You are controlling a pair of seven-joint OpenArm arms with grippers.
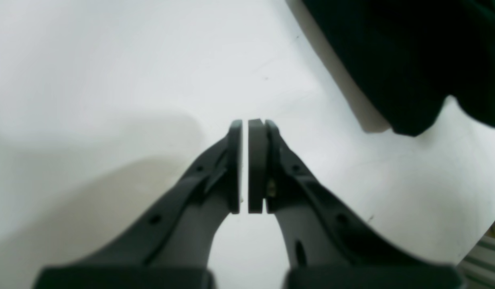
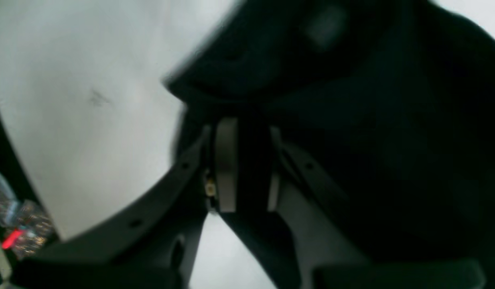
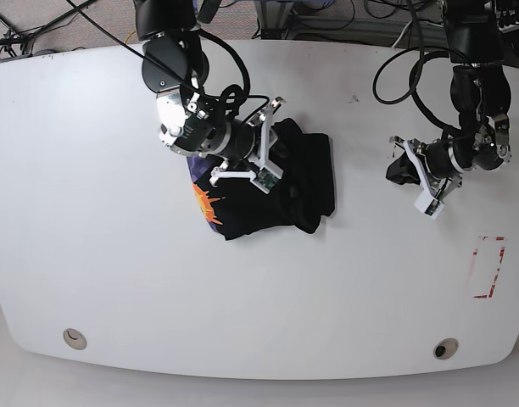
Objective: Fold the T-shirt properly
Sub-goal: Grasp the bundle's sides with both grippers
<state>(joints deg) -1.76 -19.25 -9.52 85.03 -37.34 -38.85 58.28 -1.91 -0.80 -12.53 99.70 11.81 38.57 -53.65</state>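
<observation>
The black T-shirt lies bunched in a heap at the middle of the white table. A strip of its yellow-orange and purple print shows on the heap's left side. My right gripper is in the air above the heap. In the right wrist view its grey pads are a little apart above the black cloth, with nothing between them. My left gripper hovers to the right of the shirt, apart from it. In the left wrist view the left gripper is shut and holds nothing, with an edge of the T-shirt at the upper right.
A red rectangular outline is marked near the table's right edge. Two round holes sit along the front edge. Cables hang over the back edge. Clutter lies beyond the table edge in the right wrist view.
</observation>
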